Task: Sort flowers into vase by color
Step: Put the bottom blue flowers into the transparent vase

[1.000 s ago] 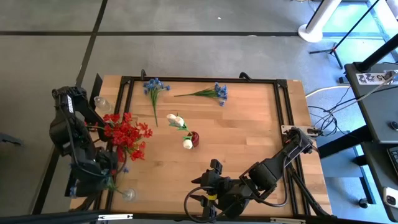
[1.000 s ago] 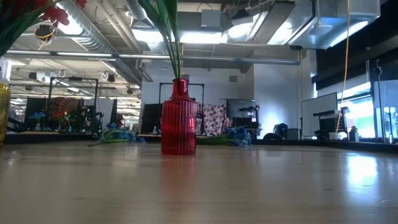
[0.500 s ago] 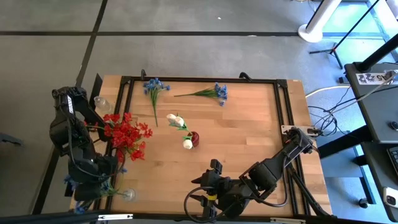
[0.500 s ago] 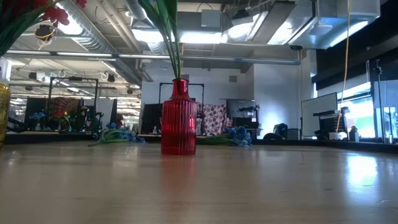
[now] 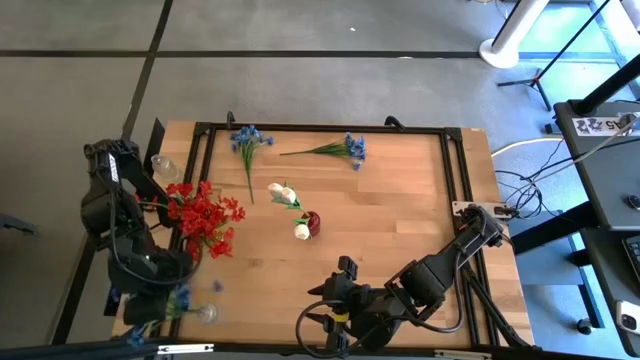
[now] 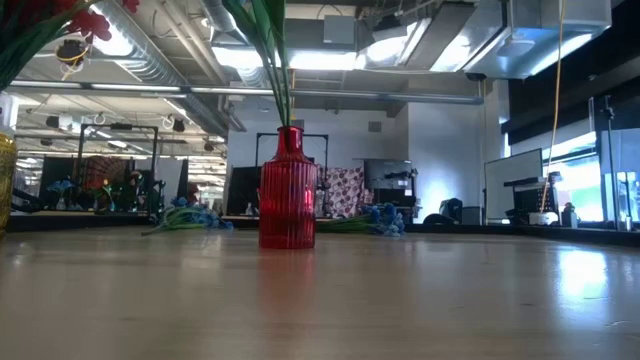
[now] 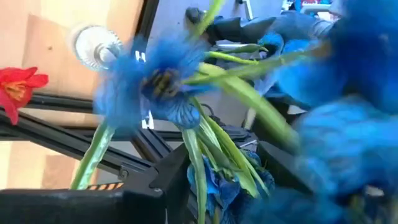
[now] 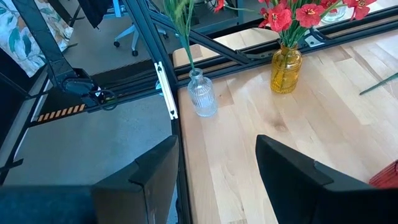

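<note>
From here I have the left pincer (image 5: 148, 308) at the near-left corner of the desk (image 5: 400, 220), right by the small clear vase (image 5: 207, 313) that stands there. A bunch of blue flowers (image 7: 168, 87) fills the left wrist view. Its green stems run down between the two dark fingers, with the blooms blurred, and I cannot tell whether the fingers grip the stems or stand clear of them. From above, blue blooms (image 5: 181, 297) show just beside the clear vase and at the arm's end. In the right wrist view the clear vase has green stems rising out of its neck. The red flowers (image 5: 205, 218) stand in a yellow vase (image 8: 286, 70) on the left side of the desk, near the clear one. The white tulips (image 5: 285, 192) sit in a red ribbed vase (image 6: 288, 190) around the middle. Two blue sprigs lie flat along the far edge, one (image 5: 247, 140) to the left and one (image 5: 350, 148) nearer the centre, well apart from all the vases. The right pincer (image 8: 214, 146) waits at the near edge around mid-desk, with its fingers spread wide and nothing between them.
</note>
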